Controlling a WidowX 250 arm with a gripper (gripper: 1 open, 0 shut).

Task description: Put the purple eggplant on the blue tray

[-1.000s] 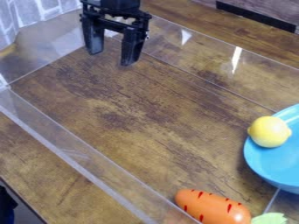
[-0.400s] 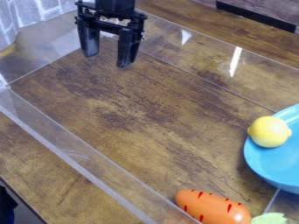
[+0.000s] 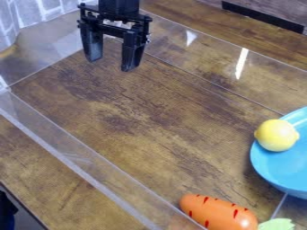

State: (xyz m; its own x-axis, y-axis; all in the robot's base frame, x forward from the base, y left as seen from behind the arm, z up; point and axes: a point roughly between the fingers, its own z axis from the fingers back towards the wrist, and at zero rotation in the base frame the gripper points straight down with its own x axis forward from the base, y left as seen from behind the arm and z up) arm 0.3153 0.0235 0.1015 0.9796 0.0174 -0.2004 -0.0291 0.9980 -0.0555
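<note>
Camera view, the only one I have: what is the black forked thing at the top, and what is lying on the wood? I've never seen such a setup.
The black forked thing is the robot arm's claw, pointing down with its two fingers apart and nothing between them. The single camera looks down at an angle onto a wooden table edged by clear plastic walls. At the right edge sits a blue tray with a yellow fruit on its rim area. At the bottom lies an orange toy carrot. No purple eggplant shows in this picture.
</note>
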